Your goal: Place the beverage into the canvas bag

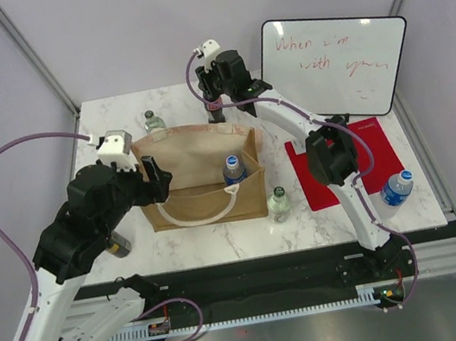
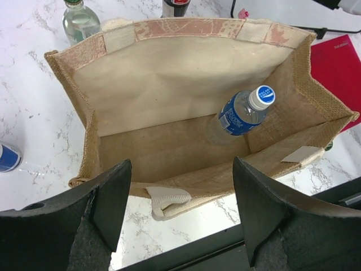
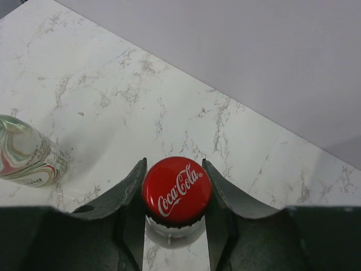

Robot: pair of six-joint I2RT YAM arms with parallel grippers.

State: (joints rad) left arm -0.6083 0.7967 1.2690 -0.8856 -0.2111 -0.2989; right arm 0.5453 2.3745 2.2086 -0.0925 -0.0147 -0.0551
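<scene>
The tan canvas bag [image 1: 198,175] stands open mid-table, white handle at its front. A blue-label water bottle [image 1: 233,169] leans inside it, also seen in the left wrist view [image 2: 243,113] against the bag's right wall [image 2: 293,84]. My left gripper [image 1: 152,176] is open and empty, above the bag's left end; its jaws [image 2: 180,209] are well above the rim. My right gripper [image 1: 214,105] is behind the bag, shut on a Coca-Cola bottle [image 1: 216,115] at its red cap [image 3: 176,189], which stands on the table.
A clear green-capped bottle [image 1: 152,120] stands behind the bag's left corner, another [image 1: 279,203] at its front right. A blue-label bottle [image 1: 397,189] stands by a red mat [image 1: 341,165]. A whiteboard [image 1: 335,65] leans at back right. A dark can [image 1: 118,244] sits under my left arm.
</scene>
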